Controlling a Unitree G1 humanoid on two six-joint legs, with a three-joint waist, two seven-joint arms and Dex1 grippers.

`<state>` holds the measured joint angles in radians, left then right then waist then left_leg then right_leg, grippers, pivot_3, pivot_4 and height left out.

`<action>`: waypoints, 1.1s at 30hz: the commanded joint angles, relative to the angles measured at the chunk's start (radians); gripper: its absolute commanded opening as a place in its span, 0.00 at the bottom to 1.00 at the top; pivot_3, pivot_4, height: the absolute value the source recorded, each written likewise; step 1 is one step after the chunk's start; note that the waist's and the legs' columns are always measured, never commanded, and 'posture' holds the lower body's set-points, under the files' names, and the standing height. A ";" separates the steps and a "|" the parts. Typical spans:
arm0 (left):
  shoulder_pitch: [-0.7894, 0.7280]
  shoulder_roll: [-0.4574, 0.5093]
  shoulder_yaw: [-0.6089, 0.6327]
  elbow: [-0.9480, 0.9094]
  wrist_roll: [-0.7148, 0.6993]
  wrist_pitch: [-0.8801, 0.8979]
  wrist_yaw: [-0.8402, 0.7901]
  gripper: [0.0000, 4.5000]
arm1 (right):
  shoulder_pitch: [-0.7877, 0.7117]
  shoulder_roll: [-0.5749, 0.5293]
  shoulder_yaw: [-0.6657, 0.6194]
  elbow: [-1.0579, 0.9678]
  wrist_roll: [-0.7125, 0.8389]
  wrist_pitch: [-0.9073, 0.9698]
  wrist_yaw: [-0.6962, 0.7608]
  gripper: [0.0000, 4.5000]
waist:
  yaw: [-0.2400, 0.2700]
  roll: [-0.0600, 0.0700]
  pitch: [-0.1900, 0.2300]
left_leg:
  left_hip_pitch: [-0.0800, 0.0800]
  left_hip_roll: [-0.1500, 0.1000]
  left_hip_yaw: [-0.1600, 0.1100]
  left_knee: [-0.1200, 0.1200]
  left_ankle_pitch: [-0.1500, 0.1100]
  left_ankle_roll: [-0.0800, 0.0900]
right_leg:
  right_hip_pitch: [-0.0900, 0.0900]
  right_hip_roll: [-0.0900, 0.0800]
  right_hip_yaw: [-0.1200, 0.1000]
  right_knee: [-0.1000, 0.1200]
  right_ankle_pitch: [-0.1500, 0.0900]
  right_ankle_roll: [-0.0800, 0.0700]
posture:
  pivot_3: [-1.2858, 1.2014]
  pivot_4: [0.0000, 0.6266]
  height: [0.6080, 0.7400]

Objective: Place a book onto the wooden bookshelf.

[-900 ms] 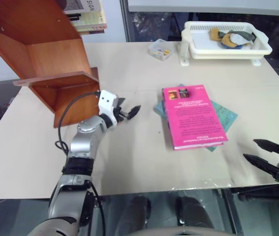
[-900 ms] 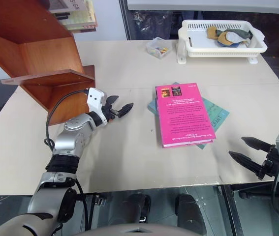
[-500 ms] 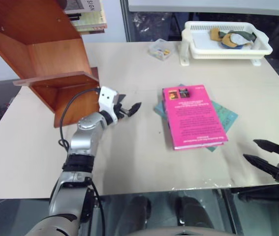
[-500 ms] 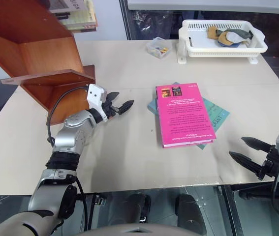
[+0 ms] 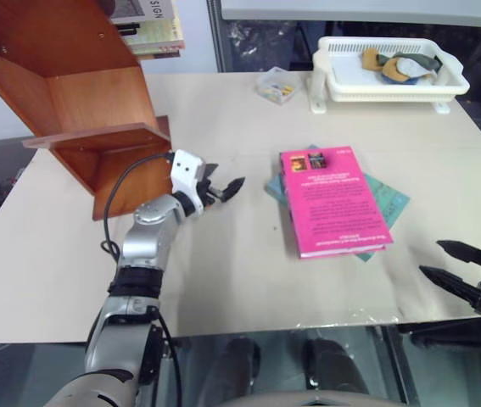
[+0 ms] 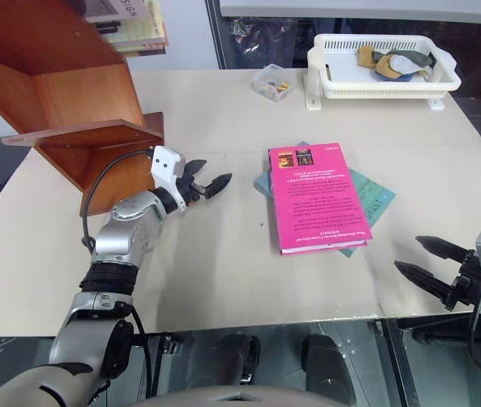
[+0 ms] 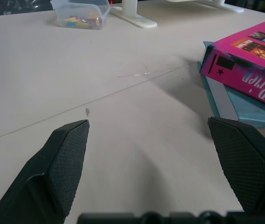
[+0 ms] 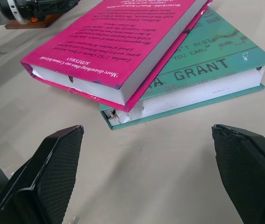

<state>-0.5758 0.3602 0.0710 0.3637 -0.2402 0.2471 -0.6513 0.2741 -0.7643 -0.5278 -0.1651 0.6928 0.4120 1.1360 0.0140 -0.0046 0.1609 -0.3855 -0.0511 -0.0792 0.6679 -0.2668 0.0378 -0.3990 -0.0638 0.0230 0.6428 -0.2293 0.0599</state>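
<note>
The pink book (image 5: 332, 202) lies flat, back cover up, on a teal book (image 5: 390, 203) right of the table's middle. The wooden bookshelf (image 5: 79, 93) stands at the far left, its boards slanted. My left gripper (image 5: 223, 185) is open just above the table, between the shelf and the book, pointing past the book's far left corner. Nothing is between its fingers (image 7: 67, 158). My right gripper (image 5: 431, 259) is open at the near right table edge. It faces the book's page edge (image 8: 123, 74) from a short way off.
A white basket tray (image 5: 388, 91) holding small items sits at the far right. A small clear plastic box (image 5: 274, 85) stands beside it. Pale books (image 5: 151, 25) lean at the top of the shelf. The two books lie between the grippers.
My left gripper has barely moved. The right gripper and both books have stayed put.
</note>
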 commanded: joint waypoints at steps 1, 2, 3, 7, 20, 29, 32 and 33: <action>0.004 0.007 0.010 -0.046 -0.015 -0.002 -0.008 0.99 | -0.005 -0.012 -0.025 -0.011 0.011 -0.013 0.012 1.00 | 0.000 0.000 0.000 | 0.000 0.000 0.000 0.000 0.000 0.000 | 0.000 0.000 0.000 0.000 0.000 0.000 | 0.52 0.24 1.00; 0.007 0.010 0.010 -0.056 -0.019 0.006 -0.012 0.99 | -0.003 -0.012 -0.024 -0.015 0.012 -0.012 0.013 1.00 | 0.000 0.000 0.000 | 0.000 0.000 0.000 0.000 0.000 0.000 | 0.000 0.000 0.000 0.000 0.000 0.000 | 0.52 0.24 1.00; 0.012 0.013 0.011 -0.069 -0.027 0.019 -0.021 0.99 | -0.001 -0.010 -0.022 -0.025 0.016 -0.010 0.014 1.00 | 0.000 0.000 0.000 | 0.000 0.000 0.000 0.000 0.000 0.000 | 0.000 0.000 0.000 0.000 0.000 0.000 | 0.52 0.24 1.00; 0.052 0.028 0.017 -0.119 -0.073 0.078 -0.070 0.99 | 0.011 -0.001 0.006 -0.081 0.020 0.003 0.009 1.00 | -0.001 0.000 0.000 | 0.000 0.000 0.000 0.000 0.000 0.000 | 0.000 -0.001 0.000 0.000 0.000 0.000 | 0.52 0.24 1.00; -0.237 -0.092 0.027 0.207 -0.065 -0.015 -0.040 0.99 | 0.000 -0.049 0.083 -0.226 0.088 0.145 -0.016 1.00 | 0.013 -0.002 0.001 | -0.003 -0.001 -0.003 0.003 0.000 0.000 | 0.001 0.001 -0.005 0.000 0.000 0.000 | 0.52 0.24 1.00; -0.495 -0.196 0.042 0.632 -0.034 -0.173 -0.097 0.99 | -0.023 -0.020 0.137 -0.255 0.072 0.155 -0.071 1.00 | -0.001 -0.003 0.002 | -0.009 -0.002 -0.003 0.003 0.001 -0.001 | -0.006 0.001 -0.004 -0.001 -0.001 0.002 | 0.52 0.24 1.00; -0.543 -0.219 0.045 0.719 -0.014 -0.219 -0.074 0.99 | -0.035 -0.007 0.144 -0.262 0.069 0.151 -0.090 1.00 | -0.001 -0.003 0.002 | -0.011 -0.003 -0.003 0.003 0.002 -0.003 | -0.008 0.001 -0.004 0.000 -0.001 0.002 | 0.52 0.24 1.00; -0.565 -0.231 0.069 0.743 -0.033 -0.206 -0.063 0.99 | -0.035 -0.003 0.147 -0.267 0.071 0.154 -0.096 1.00 | 0.000 -0.003 0.002 | -0.011 -0.003 -0.003 0.003 0.002 -0.003 | -0.008 0.001 -0.004 0.000 -0.001 0.002 | 0.52 0.24 1.00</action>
<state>-1.0973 0.1359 0.1179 1.0960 -0.2599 0.0590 -0.7253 0.2445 -0.7714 -0.3722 -0.3964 0.7536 0.5784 1.0478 0.0138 -0.0081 0.1630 -0.3968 -0.0539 -0.0821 0.6705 -0.2645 0.0344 -0.4070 -0.0625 0.0191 0.6430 -0.2304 0.0620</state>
